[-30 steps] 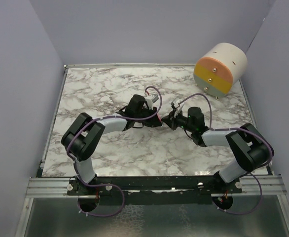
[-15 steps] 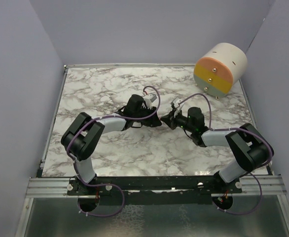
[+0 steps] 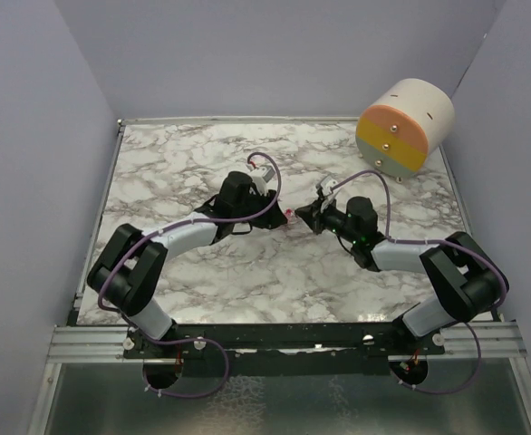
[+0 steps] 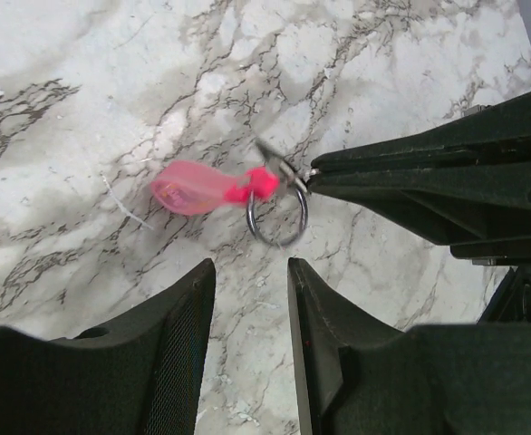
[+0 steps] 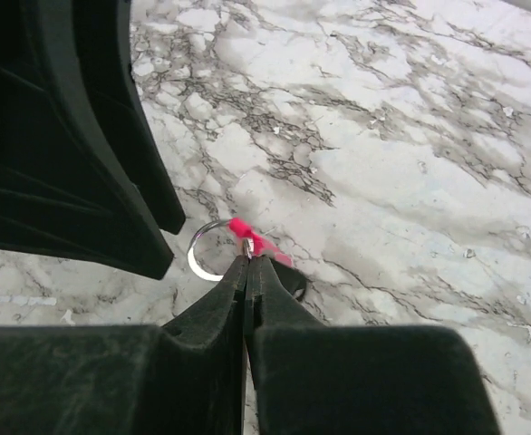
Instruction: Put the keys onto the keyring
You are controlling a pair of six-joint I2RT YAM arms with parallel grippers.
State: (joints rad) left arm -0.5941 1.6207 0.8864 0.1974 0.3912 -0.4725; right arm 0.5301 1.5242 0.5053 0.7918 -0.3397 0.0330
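Pink keyring [image 4: 202, 188] pinched at its ring by right hand [image 5: 246, 263]; left hand [image 4: 250, 272] parted

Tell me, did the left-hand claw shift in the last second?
Yes. The left gripper drew back leftward, away from the round drum at the far right, widening its gap to the right gripper.

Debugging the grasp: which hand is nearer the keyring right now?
Right. The right hand is pinched shut on the keyring where tag meets ring; the left hand stands open just short of the ring, not touching.
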